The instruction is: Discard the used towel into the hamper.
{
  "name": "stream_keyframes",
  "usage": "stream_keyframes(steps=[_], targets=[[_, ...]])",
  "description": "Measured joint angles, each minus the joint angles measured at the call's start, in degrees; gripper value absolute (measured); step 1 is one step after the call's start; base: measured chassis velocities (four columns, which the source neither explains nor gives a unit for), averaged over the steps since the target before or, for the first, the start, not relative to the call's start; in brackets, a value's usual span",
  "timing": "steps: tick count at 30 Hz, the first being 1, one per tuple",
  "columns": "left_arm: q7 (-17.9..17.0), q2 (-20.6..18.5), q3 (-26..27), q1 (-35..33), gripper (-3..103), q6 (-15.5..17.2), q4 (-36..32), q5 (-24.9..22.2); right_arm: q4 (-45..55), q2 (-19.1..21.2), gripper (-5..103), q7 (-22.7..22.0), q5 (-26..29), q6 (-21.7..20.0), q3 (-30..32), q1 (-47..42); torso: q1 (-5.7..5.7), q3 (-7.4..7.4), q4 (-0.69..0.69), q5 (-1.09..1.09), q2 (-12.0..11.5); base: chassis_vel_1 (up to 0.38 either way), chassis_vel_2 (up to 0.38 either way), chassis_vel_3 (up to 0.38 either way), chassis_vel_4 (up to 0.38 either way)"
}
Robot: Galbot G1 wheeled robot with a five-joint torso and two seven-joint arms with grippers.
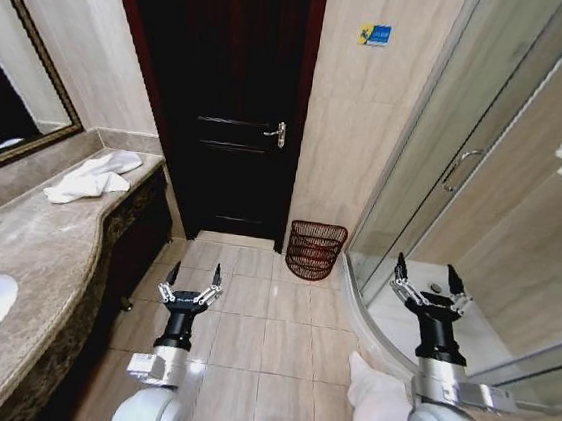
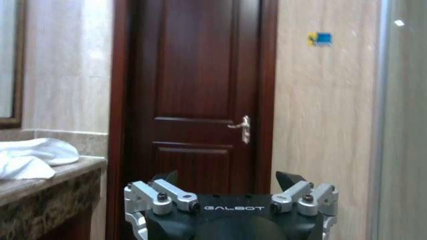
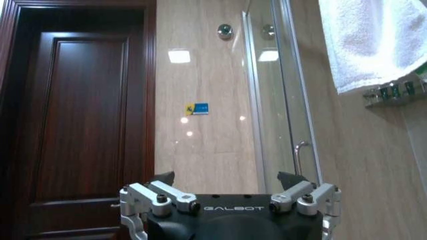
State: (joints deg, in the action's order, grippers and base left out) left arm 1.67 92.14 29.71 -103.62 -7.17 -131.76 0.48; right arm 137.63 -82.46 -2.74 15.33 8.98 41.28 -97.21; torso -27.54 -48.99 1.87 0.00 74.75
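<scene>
You had both the left gripper [image 1: 194, 280] and right gripper [image 1: 426, 277] released and empty, so the towel [image 1: 94, 175] at ten o'clock risked a clumsy reach, well apart from the hamper [image 1: 314, 249].

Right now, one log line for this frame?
towel: on counter, untouched | hamper: floor by door | left gripper: open, empty, over floor | right gripper: open, empty

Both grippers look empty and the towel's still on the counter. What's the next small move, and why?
Probably swing the left gripper up toward the crumpled white towel at the far end of the counter. Both it and the right gripper are open and empty above the floor, the towel lies on the left side, and the hamper waits by the door.
</scene>
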Motion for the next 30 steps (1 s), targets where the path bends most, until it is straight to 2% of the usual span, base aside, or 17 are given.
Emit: stream_keyframes(steps=[5, 8, 9, 11, 18, 20, 24, 28, 30], targets=[[0.44, 0.00, 0.86, 0.20, 97, -0.47, -0.01, -0.61, 0.44, -0.70, 100, -0.22, -0.42, -1.26, -0.20, 0.04, 0.00, 0.00, 0.00, 0.00, 0.00, 0.000, 0.000, 0.000, 0.000], [-1.77, 0.00, 0.07, 0.75, 99, -2.45, -0.02, -2.54, 0.23, -1.29, 100, -1.24, -0.37, -1.80, -0.63, -0.04, 0.00, 0.00, 0.00, 0.00, 0.00, 0.000, 0.000, 0.000, 0.000], [-1.77, 0.00, 0.07, 0.75, 99, -2.45, -0.02, -2.54, 0.23, -1.29, 100, -1.24, -0.37, -1.80, -0.63, -0.04, 0.00, 0.00, 0.00, 0.00, 0.00, 0.000, 0.000, 0.000, 0.000], [-4.05, 0.00, -1.23, 1.08, 97, -2.51, -0.42, -4.07, -0.24, -1.37, 100, -1.34, -0.34, -1.84, -0.67, 0.24, 0.00, 0.00, 0.00, 0.00, 0.00, 0.000, 0.000, 0.000, 0.000], [-6.01, 0.00, -2.25, 1.66, 92, -3.87, -0.60, -4.06, -0.38, -1.24, 100, -0.57, -0.32, -1.97, -0.73, 0.78, 0.00, 0.00, 0.00, 0.00, 0.00, 0.000, 0.000, 0.000, 0.000], [-6.83, 0.00, -2.37, 2.40, 94, -5.13, 0.33, -4.17, -0.49, -1.26, 100, -0.34, -0.20, -1.98, -0.81, 0.78, 0.00, 0.00, 0.00, 0.00, 0.00, 0.000, 0.000, 0.000, 0.000], [-7.81, 0.00, -2.25, 3.39, 98, -5.23, 0.44, -4.85, -0.66, -1.14, 100, -0.24, -0.14, -2.01, -1.09, 0.89, 0.00, 0.00, 0.00, 0.00, 0.00, 0.000, 0.000, 0.000, 0.000], [-6.96, 0.00, -2.20, 3.98, 92, -6.54, 0.40, -6.01, -0.87, -1.04, 100, -0.24, 0.07, -1.88, -1.33, 1.20, 0.00, 0.00, 0.00, 0.00, 0.00, 0.000, 0.000, 0.000, 0.000], [-5.55, 0.00, -1.66, 4.55, 84, -8.63, 0.37, -5.53, -0.91, -0.98, 100, -0.59, 0.93, -1.50, -1.55, 1.20, 0.00, 0.00, 0.00, 0.00, 0.00, 0.000, 0.000, 0.000, 0.000]])
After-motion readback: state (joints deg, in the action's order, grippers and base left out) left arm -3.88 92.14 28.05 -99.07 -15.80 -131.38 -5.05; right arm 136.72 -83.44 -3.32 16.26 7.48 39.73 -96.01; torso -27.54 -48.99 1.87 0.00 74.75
